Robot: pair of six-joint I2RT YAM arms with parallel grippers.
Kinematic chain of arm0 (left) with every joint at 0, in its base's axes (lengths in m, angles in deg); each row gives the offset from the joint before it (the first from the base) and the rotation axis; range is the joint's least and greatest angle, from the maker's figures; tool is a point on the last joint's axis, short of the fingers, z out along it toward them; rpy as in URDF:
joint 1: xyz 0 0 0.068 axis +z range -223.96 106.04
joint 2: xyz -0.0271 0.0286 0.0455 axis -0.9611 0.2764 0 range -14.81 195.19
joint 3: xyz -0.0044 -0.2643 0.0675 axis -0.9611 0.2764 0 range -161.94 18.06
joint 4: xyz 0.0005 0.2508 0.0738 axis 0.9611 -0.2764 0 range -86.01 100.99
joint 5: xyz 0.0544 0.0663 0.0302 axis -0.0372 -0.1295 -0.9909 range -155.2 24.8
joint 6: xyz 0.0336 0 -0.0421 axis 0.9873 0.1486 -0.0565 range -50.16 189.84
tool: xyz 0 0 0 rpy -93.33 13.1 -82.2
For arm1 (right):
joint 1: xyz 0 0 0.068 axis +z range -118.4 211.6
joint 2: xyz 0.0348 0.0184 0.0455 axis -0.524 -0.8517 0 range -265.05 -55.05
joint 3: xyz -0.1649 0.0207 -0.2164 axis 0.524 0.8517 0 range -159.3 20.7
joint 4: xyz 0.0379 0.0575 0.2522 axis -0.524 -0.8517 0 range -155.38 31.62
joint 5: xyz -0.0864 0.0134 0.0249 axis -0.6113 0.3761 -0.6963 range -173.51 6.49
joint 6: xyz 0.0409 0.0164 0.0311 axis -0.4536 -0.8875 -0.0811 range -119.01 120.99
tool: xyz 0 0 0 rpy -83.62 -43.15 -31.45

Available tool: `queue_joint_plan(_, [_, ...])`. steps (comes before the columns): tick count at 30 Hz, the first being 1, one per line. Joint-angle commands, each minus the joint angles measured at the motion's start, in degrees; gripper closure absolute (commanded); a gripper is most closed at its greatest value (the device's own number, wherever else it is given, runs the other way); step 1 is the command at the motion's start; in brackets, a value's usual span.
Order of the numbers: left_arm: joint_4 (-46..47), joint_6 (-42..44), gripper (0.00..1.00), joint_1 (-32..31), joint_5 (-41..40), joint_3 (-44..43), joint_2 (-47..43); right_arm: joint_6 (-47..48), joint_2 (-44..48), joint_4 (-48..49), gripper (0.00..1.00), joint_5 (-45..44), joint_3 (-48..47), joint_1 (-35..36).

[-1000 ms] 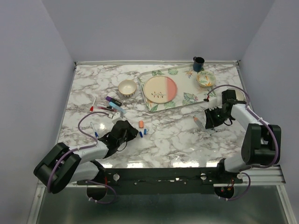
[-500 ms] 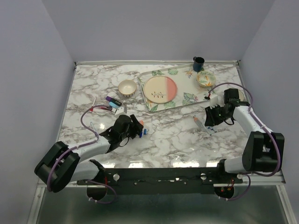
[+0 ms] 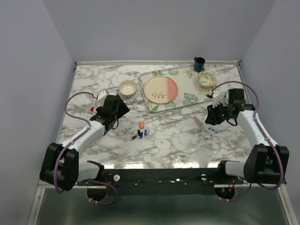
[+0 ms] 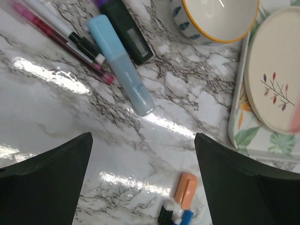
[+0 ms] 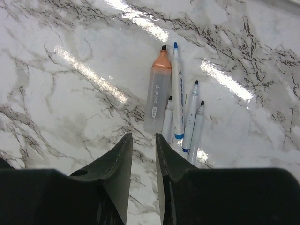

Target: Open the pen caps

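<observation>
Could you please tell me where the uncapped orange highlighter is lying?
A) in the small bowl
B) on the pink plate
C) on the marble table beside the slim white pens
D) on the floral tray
C: the right wrist view shows the orange highlighter lying flat on the marble table, its tip bare, right beside four slim white pens.

Lying directly on marble table (image 3: pixel 178 140): capped pens (image 4: pixel 119 75) left, loose caps (image 3: pixel 141 125) centre, uncapped pens (image 5: pixel 157 101) right, floral tray (image 3: pixel 187 99), cream bowl (image 3: pixel 127 87), dark mug (image 3: pixel 199 63).

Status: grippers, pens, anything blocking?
Left gripper open, empty, by capped light blue highlighter. Right gripper ajar, empty, by uncapped pens. Nothing blocking.
</observation>
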Motion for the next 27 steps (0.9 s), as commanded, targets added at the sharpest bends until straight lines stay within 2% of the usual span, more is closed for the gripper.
queue_joint_plan(1, [-9.0,1.0,0.05,3.6,-1.6,-7.3,7.5,1.0,1.4,-1.0,0.66,2.5,-1.0,-0.3])
queue_joint_plan(3, [-10.1,1.9,0.10,3.7,-1.4,-11.2,11.5,1.1,1.4,-1.2,0.67,3.0,-1.1,-0.3])
queue_joint_plan(4, [-11.2,2.3,0.20,3.8,-1.2,-12.4,12.8,1.1,1.6,-1.2,0.67,3.1,-1.1,-0.3])
queue_joint_plan(5, [-11.9,2.6,0.24,3.8,-0.9,-14.9,14.2,1.2,1.7,-1.2,0.67,3.2,-1.1,-0.3])
queue_joint_plan(9, [-17.5,1.6,0.37,3.7,-2.3,-20.9,22.0,1.3,2.0,-1.3,0.66,3.7,-1.1,-0.3])
queue_joint_plan(18, [-19.3,1.2,0.40,3.6,-2.7,-24.7,28.9,1.6,2.3,-1.6,0.66,4.1,-1.2,-0.3])
queue_joint_plan(27, [-18.6,1.6,0.40,3.4,-2.7,-26.4,32.2,1.8,2.3,-1.9,0.66,4.3,-1.2,-0.3])
